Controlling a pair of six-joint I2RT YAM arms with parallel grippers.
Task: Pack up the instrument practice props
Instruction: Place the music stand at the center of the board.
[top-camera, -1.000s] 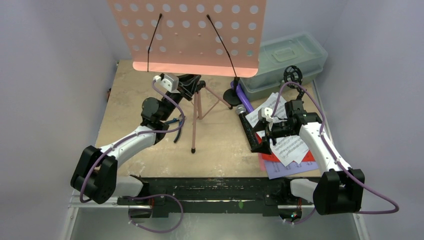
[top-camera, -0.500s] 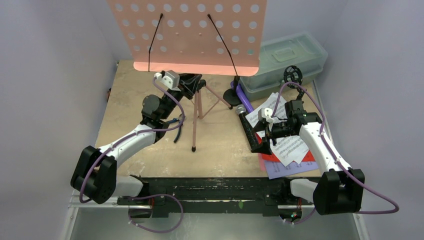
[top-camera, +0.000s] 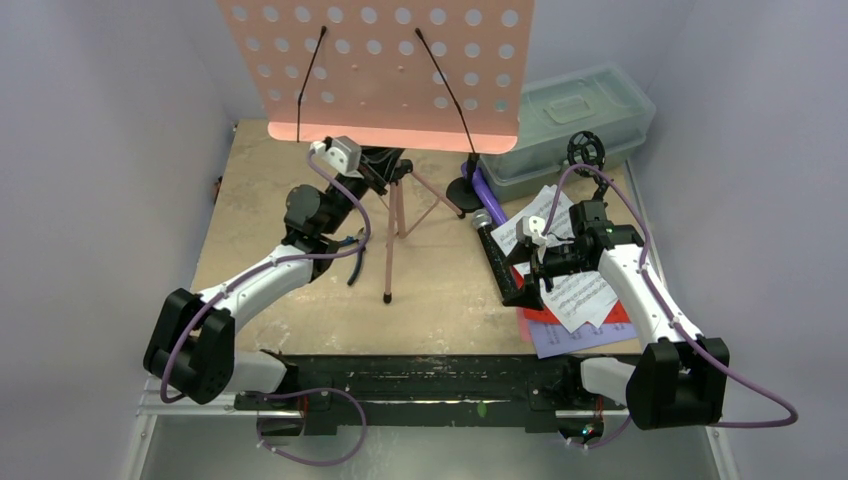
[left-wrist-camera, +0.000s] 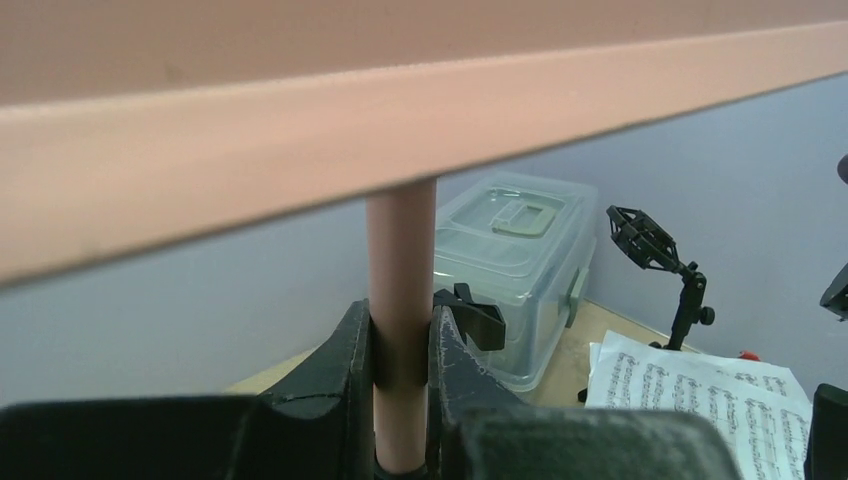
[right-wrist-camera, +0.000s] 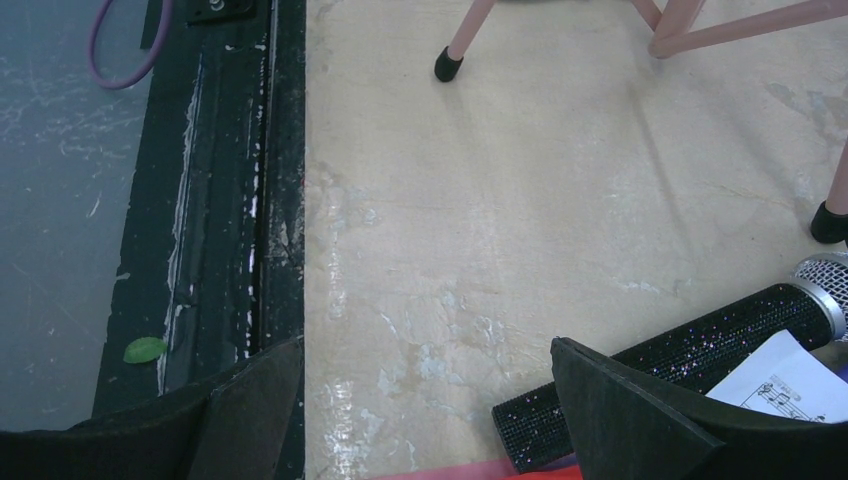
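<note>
Top external: one pink rack (top-camera: 380, 70) tight in left pincer (left-wrist-camera: 402, 335); right pincer (right-wrist-camera: 425, 350) wide, empty.

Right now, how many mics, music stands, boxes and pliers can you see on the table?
Mics: 2 (purple mic, black mic)
Music stand: 1
Box: 1
Pliers: 1
Total: 5

no legible text; music sheets (left-wrist-camera: 700, 390) show perhaps only notation
</note>
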